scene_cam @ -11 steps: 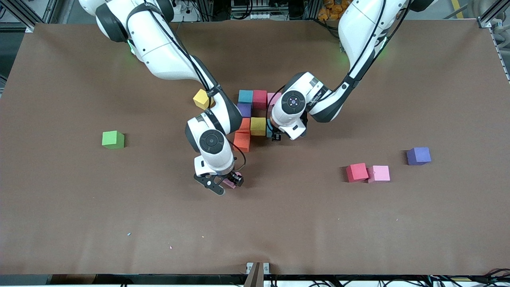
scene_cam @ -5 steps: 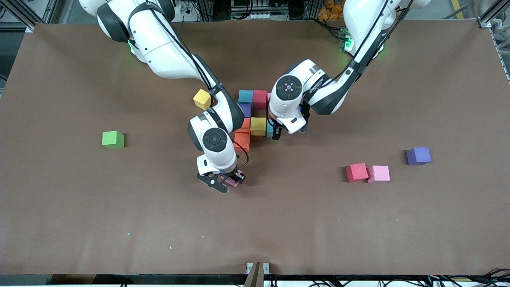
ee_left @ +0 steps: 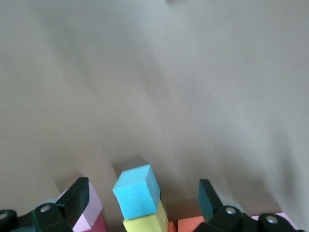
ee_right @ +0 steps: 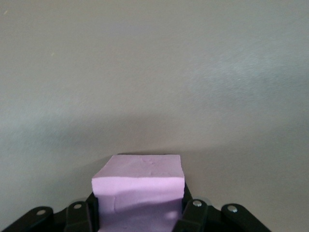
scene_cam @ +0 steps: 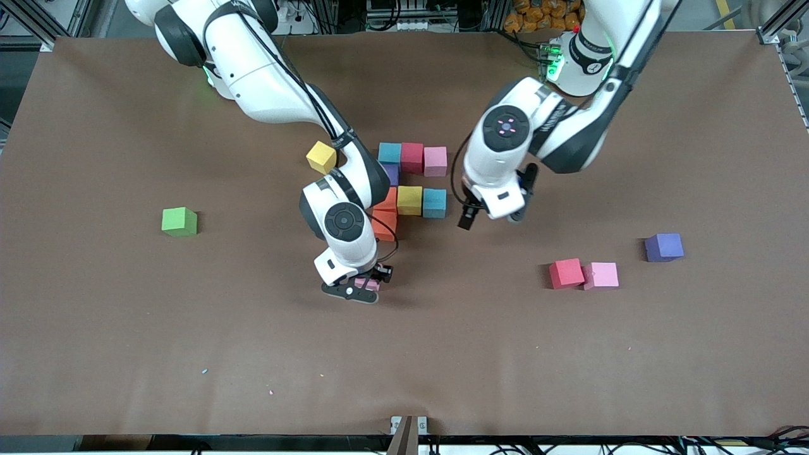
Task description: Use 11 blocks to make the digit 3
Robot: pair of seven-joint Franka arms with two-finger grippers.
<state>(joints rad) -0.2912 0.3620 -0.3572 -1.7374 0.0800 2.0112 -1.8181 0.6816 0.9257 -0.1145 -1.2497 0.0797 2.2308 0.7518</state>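
With my right claw (scene_cam: pixel 364 285) pinching a pink block (ee_right: pixel 139 191) at six o'clock of the unfinished digit 3 (scene_cam: pixel 409 188), and my left claw (scene_cam: pixel 485 218) spread empty at its three o'clock, I judge the bottom bar comes next.

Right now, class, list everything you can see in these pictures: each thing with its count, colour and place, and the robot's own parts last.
Grouped cubes: eight; light blue, red, pink, purple, yellow, light blue, two orange; mid-table, touching.
Loose yellow cube: one, beside the group, toward the right arm's end.
Green cube: one, alone, toward the right arm's end.
Red cube and pink cube: side by side, toward the left arm's end.
Purple cube: one, beside that pair.
Held pink cube: one, in the right gripper.
Table: brown.
Right gripper: shut on the held cube.
Left gripper: open, empty, above the table.
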